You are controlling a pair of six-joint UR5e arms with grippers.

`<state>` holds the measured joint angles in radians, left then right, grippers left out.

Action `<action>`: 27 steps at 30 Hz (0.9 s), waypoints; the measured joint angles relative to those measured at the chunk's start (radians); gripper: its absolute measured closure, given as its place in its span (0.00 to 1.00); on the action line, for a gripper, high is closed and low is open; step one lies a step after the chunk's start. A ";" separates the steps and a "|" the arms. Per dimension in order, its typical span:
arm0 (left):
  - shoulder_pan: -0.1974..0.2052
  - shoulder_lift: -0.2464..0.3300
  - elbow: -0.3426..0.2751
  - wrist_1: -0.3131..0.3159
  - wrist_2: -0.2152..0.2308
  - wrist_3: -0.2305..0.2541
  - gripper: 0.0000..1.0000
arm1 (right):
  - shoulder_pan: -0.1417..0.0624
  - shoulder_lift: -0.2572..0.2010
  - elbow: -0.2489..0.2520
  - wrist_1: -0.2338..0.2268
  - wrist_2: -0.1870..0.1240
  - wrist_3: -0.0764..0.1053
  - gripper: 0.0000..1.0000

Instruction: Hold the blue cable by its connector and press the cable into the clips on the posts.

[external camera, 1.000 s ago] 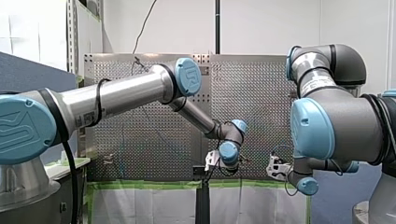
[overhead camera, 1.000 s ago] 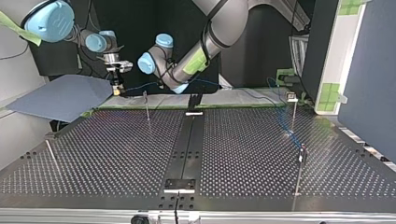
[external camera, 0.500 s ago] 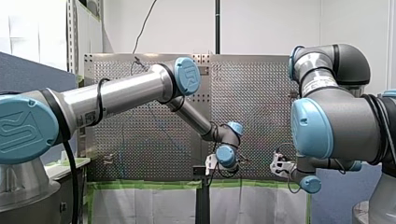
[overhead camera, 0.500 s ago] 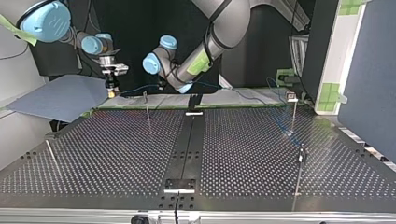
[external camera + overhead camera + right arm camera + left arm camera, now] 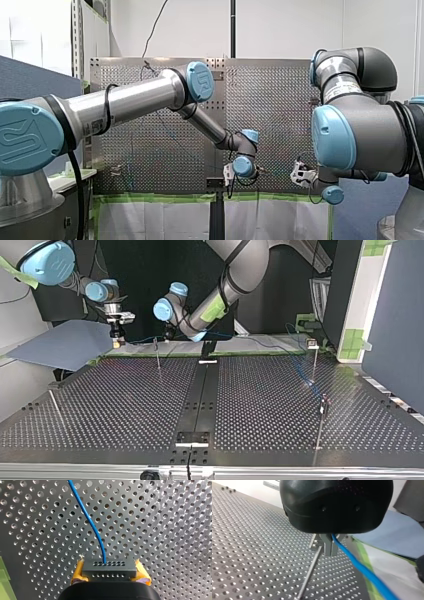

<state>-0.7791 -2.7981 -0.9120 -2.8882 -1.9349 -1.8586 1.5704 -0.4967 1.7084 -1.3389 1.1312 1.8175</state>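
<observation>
The connector is clamped between the right gripper's yellow pads, upper left in the top view. The blue cable is pinched by the left gripper, just beside a post.

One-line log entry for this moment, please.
right gripper: shut on connector | left gripper: shut on blue cable beside post | clip seating: cannot tell

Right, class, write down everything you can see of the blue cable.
The blue cable is thin, smooth and round, plastic-coated by its look. One end enters a grey connector with rows of small holes, clamped between the yellow pads of my right gripper. From there it curves away over the perforated table and passes my left gripper; whether that grips it is unclear.
</observation>
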 joint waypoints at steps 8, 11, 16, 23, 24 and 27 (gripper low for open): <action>0.001 -0.015 0.010 0.074 0.003 -0.002 1.00 | 0.001 0.000 -0.020 0.023 0.018 -0.001 1.00; 0.000 -0.028 0.020 0.099 0.004 -0.003 1.00 | 0.004 0.000 -0.025 0.024 0.027 -0.001 1.00; 0.003 -0.034 0.023 0.144 0.003 -0.006 1.00 | 0.007 0.001 -0.031 0.024 0.034 0.000 1.00; 0.008 -0.034 0.019 0.206 0.001 -0.007 1.00 | 0.008 0.001 -0.042 0.025 0.035 0.001 1.00; 0.008 -0.034 0.019 0.214 0.000 -0.007 1.00 | 0.008 0.001 -0.043 0.025 0.035 0.000 1.00; 0.008 -0.034 0.015 0.240 -0.001 -0.007 1.00 | 0.010 0.002 -0.045 0.026 0.035 0.000 1.00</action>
<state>-0.7708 -2.8322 -0.8974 -2.6482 -1.9358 -1.8652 1.5804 -0.4951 1.6633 -1.3133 1.1660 1.8180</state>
